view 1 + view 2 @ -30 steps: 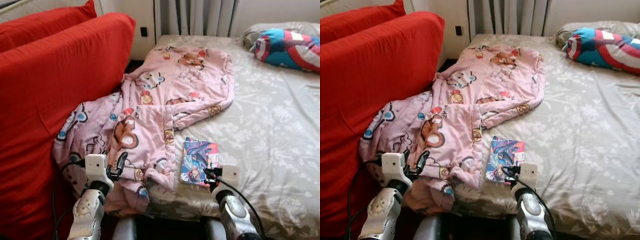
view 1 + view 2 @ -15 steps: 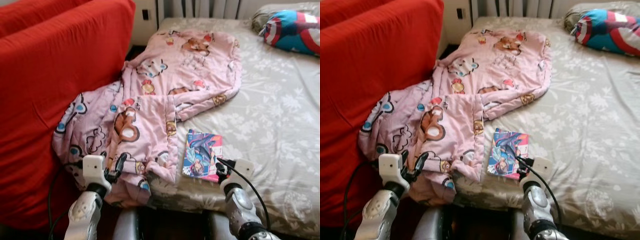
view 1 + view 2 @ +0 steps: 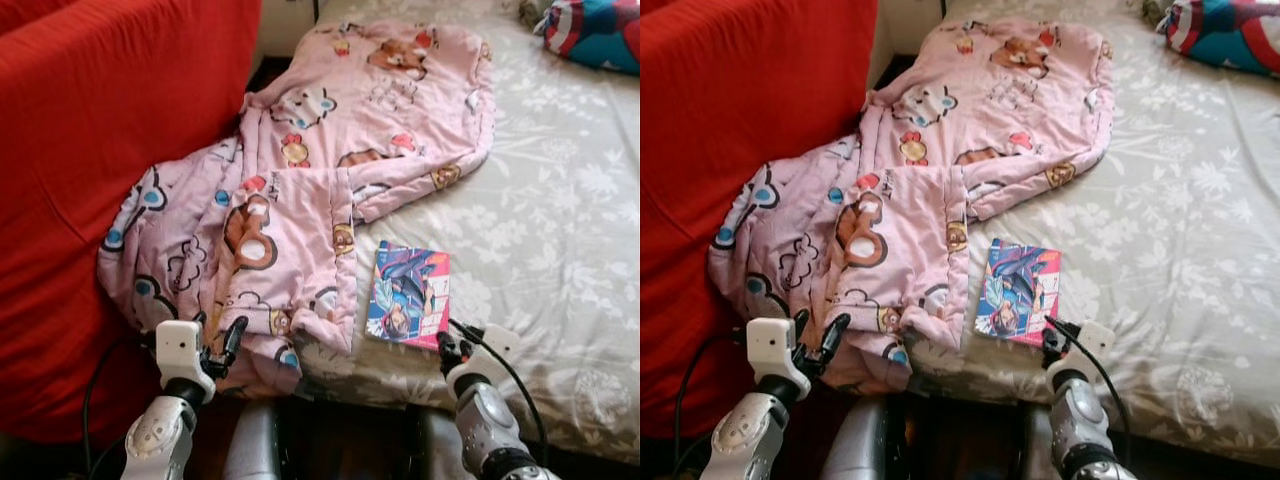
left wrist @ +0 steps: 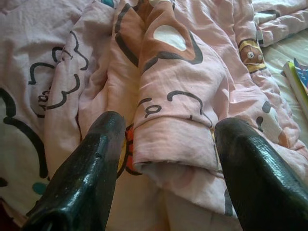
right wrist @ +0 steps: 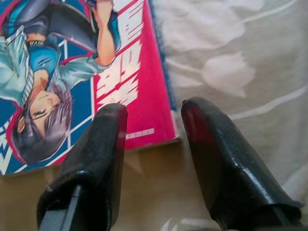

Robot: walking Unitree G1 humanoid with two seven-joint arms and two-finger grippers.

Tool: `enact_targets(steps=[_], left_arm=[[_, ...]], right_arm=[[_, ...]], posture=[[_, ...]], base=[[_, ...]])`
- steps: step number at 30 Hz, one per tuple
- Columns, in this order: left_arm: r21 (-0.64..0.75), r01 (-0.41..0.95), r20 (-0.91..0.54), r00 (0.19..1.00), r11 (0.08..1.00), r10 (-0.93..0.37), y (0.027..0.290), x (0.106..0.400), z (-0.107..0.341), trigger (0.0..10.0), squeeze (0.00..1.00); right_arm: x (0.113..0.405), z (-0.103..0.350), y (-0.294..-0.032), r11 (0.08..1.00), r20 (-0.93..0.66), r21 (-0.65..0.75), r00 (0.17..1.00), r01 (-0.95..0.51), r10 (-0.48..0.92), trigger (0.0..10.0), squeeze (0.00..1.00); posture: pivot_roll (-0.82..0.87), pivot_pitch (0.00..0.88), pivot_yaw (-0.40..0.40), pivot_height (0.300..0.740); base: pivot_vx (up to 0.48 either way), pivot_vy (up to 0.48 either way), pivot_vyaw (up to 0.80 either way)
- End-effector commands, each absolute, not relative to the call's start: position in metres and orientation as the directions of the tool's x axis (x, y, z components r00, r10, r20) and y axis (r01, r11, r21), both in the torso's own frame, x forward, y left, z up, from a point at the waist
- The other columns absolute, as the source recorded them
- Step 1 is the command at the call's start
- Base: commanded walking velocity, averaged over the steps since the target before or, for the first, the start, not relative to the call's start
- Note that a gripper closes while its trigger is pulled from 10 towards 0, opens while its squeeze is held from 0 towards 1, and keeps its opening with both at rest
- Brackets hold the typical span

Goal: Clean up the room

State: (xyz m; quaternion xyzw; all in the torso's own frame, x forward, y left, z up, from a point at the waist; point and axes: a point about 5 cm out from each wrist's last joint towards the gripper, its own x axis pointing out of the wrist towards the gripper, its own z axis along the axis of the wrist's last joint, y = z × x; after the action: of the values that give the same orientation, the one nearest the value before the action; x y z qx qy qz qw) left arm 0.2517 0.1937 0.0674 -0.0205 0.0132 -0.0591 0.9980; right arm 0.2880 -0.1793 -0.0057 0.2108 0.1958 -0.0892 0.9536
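From the head cameras, a pink cartoon-print blanket [image 3: 320, 190] sprawls across the bed [image 3: 560, 200], one end spilling off the near corner against the red sofa [image 3: 90, 180]. A comic book [image 3: 408, 294] lies flat on the floral sheet just beside the blanket's folded edge, close to the bed's near edge. A red, white and blue pillow [image 3: 598, 30] sits at the far corner of the bed. The left end effector [image 3: 218, 340] is raised in front of the hanging part of the blanket, its fingers spread. The right end effector [image 3: 442, 350] sits just short of the book's near corner.

From the left wrist, the two black fingers [image 4: 86, 168] stand apart with a thick fold of the blanket [image 4: 178, 130] between them, not clamped on it.

From the right wrist, the fingers [image 5: 91, 159] are parted and released, one over the book's [image 5: 72, 67] red corner, the other over the sheet beside it.
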Motion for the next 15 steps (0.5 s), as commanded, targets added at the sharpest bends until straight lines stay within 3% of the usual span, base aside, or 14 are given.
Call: enact_targets(steps=[1, 15], left_arm=[[-0.033, 0.109, -0.053, 0.992, 0.993, -0.111, 0.199, 0.246, 0.065, 10.0, 0.00], [-0.027, 0.098, -0.081, 0.992, 0.995, -0.100, 0.203, 0.235, 0.066, 10.0, 0.00]], right_arm=[[0.283, -0.012, -0.175, 0.886, -0.440, 0.384, 0.895, 0.258, -0.069, 10.0, 0.00], [0.279, -0.017, -0.173, 0.852, -0.456, 0.447, 0.889, 0.273, -0.046, 10.0, 0.00]], posture=[[0.17, 0.241, 0.090, 0.608], [0.20, 0.271, 0.096, 0.608]], base=[[0.000, 0.000, 0.00], [0.000, 0.000, 0.00]])
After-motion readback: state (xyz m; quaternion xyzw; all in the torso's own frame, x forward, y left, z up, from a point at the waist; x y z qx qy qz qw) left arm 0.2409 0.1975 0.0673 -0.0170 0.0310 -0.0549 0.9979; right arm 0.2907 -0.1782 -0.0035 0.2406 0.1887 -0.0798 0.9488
